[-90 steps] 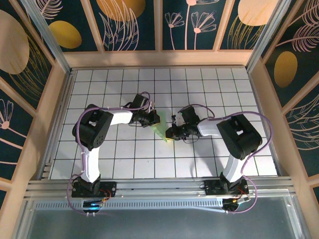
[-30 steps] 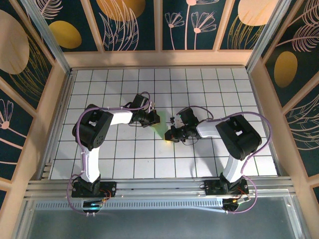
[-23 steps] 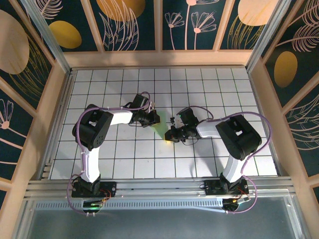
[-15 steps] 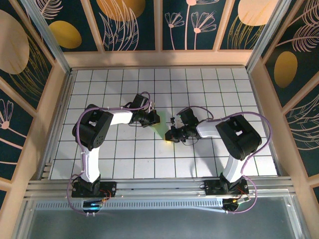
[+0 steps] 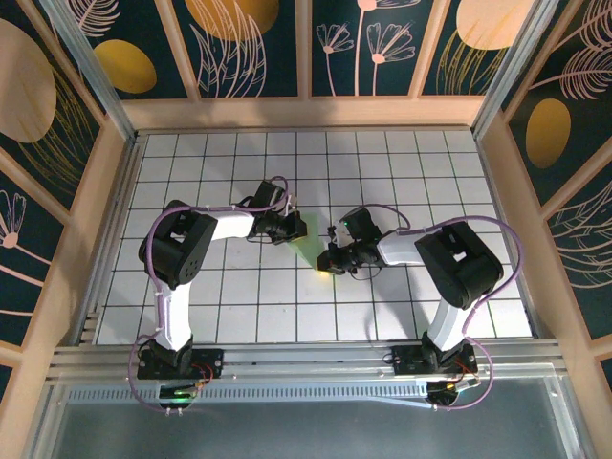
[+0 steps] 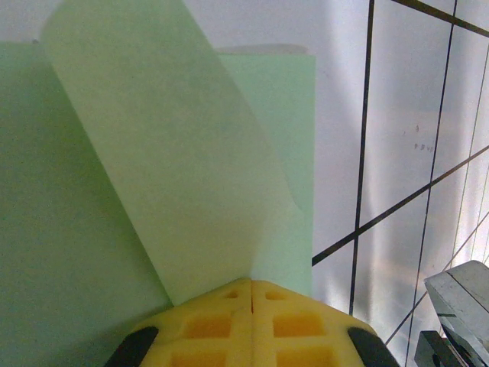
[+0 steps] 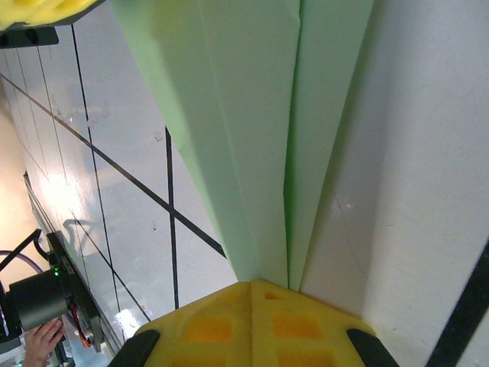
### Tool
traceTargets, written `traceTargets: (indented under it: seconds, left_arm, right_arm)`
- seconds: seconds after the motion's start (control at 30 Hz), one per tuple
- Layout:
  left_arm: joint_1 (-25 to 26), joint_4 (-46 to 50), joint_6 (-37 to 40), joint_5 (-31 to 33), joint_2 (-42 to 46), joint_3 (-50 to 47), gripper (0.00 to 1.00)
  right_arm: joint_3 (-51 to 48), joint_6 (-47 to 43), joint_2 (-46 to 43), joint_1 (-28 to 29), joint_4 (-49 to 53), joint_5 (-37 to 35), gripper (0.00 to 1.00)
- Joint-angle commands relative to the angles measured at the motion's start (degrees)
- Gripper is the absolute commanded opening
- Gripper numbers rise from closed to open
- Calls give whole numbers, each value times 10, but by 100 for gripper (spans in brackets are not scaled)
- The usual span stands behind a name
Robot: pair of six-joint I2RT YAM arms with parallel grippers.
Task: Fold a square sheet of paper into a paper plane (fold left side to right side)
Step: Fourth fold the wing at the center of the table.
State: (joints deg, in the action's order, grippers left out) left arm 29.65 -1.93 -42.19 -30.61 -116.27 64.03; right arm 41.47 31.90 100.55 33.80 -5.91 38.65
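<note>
While over tiles (image 5: 239,287), paper plane (image 5: 308,251) in left tool (image 5: 296,229) and right tool (image 5: 325,261)

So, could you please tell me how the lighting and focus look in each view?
Top external: even light, sharp, though the paper is tiny. Left wrist: paper soft, one flap paler, warm glare on a tile. Right wrist: dark shadow down the crease, sheen on the tiles, pads slightly soft.
</note>
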Motion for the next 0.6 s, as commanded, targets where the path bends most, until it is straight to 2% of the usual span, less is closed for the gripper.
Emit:
traceTargets:
  seconds: [0.0,0.37,0.57]
  left_arm:
    - [0,68,12,65,-39,-19,0]
    - [0,34,6,45,-17,-39,0]
    - [3,20,10,36,-2,-51,0]
  right_arm:
    - [-23,-4,-9,10,30,4,1]
    - [-28,11,-53,11,24,5,1]
    - [-6,11,-95,-13,20,11,11]
